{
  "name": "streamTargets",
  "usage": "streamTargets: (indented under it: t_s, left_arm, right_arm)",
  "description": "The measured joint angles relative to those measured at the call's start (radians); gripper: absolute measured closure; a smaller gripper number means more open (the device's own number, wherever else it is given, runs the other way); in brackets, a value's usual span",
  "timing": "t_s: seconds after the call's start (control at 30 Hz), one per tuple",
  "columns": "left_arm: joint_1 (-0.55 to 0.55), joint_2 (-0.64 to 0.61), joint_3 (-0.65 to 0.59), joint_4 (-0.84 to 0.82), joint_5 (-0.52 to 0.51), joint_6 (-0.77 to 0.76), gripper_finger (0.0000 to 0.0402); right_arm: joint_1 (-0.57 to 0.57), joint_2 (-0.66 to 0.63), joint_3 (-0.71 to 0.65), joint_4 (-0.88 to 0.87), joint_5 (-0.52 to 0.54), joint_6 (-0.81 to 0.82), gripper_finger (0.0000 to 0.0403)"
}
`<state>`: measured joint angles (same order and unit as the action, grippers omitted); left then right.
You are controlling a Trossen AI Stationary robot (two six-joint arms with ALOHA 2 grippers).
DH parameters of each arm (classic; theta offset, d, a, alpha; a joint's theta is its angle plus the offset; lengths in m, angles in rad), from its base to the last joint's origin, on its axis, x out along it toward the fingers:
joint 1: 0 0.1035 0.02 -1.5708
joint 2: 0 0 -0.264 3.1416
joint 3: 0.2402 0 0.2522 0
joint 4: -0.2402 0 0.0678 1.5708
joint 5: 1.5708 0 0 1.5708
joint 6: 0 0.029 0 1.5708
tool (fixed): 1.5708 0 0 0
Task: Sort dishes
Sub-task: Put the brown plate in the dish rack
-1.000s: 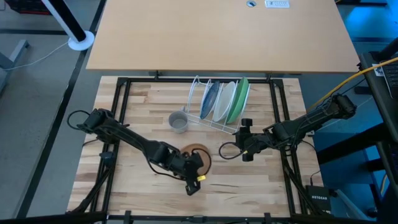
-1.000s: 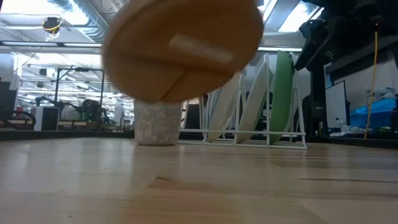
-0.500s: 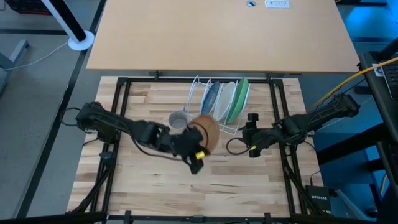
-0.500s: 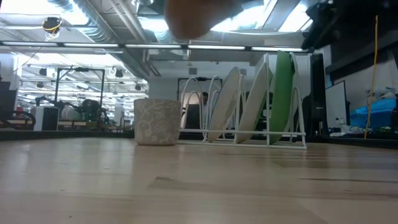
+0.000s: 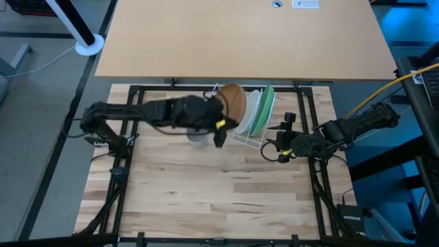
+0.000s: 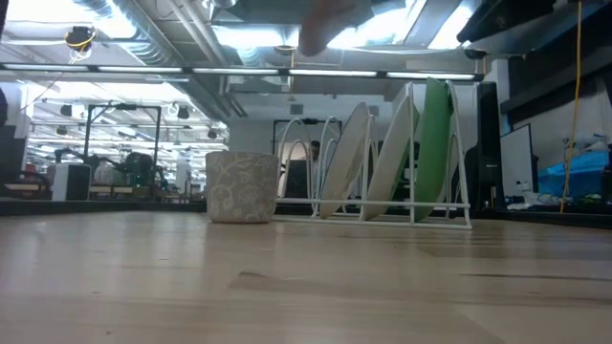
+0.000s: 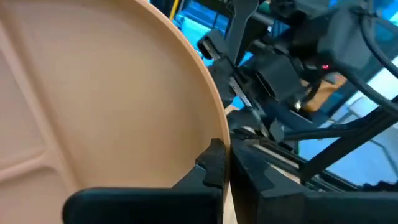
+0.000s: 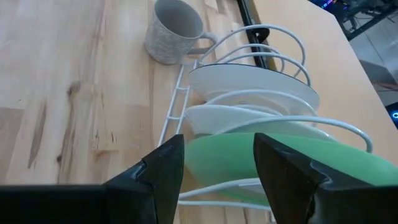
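Note:
My left gripper point(image 5: 221, 123) is shut on the brown-orange plate point(image 5: 233, 103) and holds it above the left end of the white wire rack point(image 5: 241, 136). In the low view the plate point(image 6: 330, 13) is a blur at the top edge. The green plate point(image 5: 267, 108) and white plate point(image 5: 252, 110) stand on edge in the rack's slots. A third, pale-looking plate point(image 8: 249, 78) stands beside them; in the high view the brown-orange plate hides it. My right gripper point(image 8: 217, 155) is open and hovers just right of the rack, pointing at the green plate point(image 8: 280, 162). My left gripper pinches the brown-orange plate's rim point(image 7: 208, 134) between its two fingers, one finger point(image 7: 211, 167) on the plate's face. The fingers come from the table's left side. The plate is lifted clear and tilted up on edge over the rack.
A small grey cup point(image 6: 241, 186) stands on the table just left of the rack, partly under my left arm in the high view. The wooden tabletop point(image 5: 219, 192) on the near side is bare. A black frame point(image 5: 130, 123) borders the table.
My left gripper carried the brown-orange plate from low over the near middle of the table up and toward the far edge, ending over the rack; the plate tipped from nearly flat to on edge. My right gripper drew back toward the right and far edges.

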<state>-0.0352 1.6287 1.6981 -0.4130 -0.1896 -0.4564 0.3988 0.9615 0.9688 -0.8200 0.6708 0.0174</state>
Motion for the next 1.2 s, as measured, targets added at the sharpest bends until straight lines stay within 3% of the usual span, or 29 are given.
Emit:
streamTargets:
  t_s: [0.17,0.4,0.83,1.2]
  left_arm:
    - [0.115,0.023,-0.007,0.037,0.155,-0.009,0.0401]
    - [0.220,0.045,-0.007,0.037,0.270,-0.045,0.0401]
    - [0.305,0.123,-0.007,0.032,0.369,-0.141,0.0401]
    - [0.334,0.183,-0.008,0.034,0.373,-0.168,0.0401]
  right_arm:
    - [0.000,0.004,0.000,-0.017,-0.009,0.000,0.0205]
    - [0.000,0.004,0.000,-0.029,-0.011,0.001,0.0205]
    - [0.000,0.005,0.000,-0.036,-0.013,0.002,0.0205]
    - [0.000,0.005,0.000,-0.047,-0.017,0.003,0.0205]
